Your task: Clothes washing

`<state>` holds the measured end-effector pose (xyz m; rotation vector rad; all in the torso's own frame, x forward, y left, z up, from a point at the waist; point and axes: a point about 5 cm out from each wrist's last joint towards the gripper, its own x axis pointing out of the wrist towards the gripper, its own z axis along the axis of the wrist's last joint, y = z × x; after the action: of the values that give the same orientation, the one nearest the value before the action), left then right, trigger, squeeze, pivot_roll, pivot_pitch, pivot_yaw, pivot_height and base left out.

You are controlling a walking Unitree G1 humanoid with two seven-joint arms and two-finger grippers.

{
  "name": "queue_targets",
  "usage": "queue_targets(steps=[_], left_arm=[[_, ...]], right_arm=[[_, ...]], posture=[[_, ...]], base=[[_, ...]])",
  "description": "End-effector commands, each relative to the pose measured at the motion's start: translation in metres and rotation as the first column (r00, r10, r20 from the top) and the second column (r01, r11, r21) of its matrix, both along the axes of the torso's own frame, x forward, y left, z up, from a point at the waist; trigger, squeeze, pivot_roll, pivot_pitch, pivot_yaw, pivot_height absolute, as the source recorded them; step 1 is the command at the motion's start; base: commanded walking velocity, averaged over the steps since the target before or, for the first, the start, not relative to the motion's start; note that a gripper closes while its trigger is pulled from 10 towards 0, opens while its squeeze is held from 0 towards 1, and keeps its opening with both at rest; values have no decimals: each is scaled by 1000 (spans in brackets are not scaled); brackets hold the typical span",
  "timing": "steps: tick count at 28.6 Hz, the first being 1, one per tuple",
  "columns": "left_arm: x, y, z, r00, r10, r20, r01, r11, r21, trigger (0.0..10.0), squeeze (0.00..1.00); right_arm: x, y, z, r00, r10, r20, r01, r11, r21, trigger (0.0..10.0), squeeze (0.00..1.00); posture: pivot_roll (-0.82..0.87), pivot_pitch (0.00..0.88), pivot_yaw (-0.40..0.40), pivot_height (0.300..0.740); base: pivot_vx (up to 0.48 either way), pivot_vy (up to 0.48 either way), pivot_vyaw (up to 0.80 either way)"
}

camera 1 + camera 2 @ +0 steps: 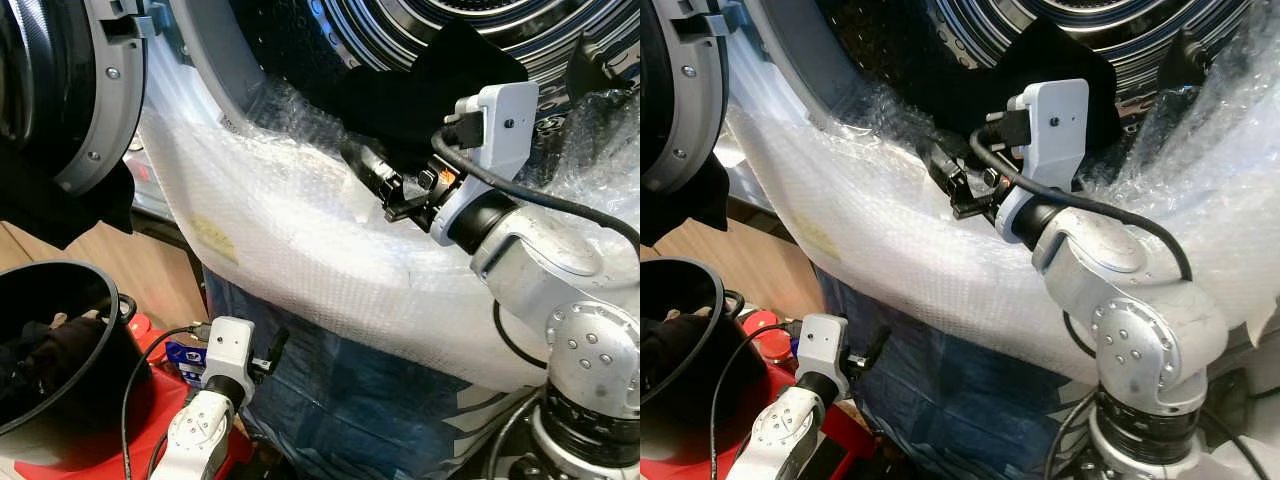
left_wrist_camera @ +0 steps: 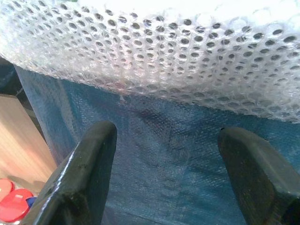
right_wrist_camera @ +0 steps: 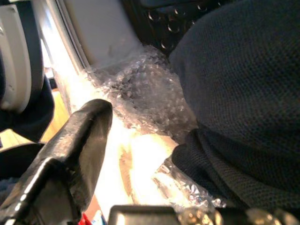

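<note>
The right gripper [image 1: 372, 172] is up at the washer's round opening, beside the dark knitted cloth [image 3: 243, 93] lying on the rim. One black finger [image 3: 79, 140] shows clearly, but I cannot tell how wide the grip is. The cloth probably hangs there because it is only partway into the shiny metal drum [image 1: 470, 20].

White bubble wrap [image 1: 300, 240] covers the rim under the gripper and could snag.

Down low, the left gripper [image 2: 164, 183] is spread wide and empty, near the black round basket [image 1: 95, 385] of more dark clothes.
</note>
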<state>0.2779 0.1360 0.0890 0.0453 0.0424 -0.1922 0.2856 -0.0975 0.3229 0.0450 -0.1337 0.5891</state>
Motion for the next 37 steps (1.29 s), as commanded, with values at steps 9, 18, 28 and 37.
queue_targets(steps=[9,18,28,37], left_arm=[[6,-2,2,1000,-3,12,3,1000,18,10000,0],[5,-1,3,1000,6,23,-6,1000,24,10000,0],[8,-4,3,1000,-13,26,13,1000,23,10000,0],[6,-6,1,1000,-15,20,14,1000,19,10000,0]], right_arm=[[54,28,68,985,-17,172,-2,994,111,10000,0],[106,13,87,923,-366,119,344,923,173,10000,0],[98,-24,152,786,-527,322,417,838,353,10000,0],[128,16,72,939,-340,54,329,932,153,10000,0]], posture=[[-8,95,-39,740],[26,104,-60,740],[5,93,-54,740],[1,91,-52,740]], base=[[0,0,0],[0,0,0],[0,0,0],[0,0,0]])
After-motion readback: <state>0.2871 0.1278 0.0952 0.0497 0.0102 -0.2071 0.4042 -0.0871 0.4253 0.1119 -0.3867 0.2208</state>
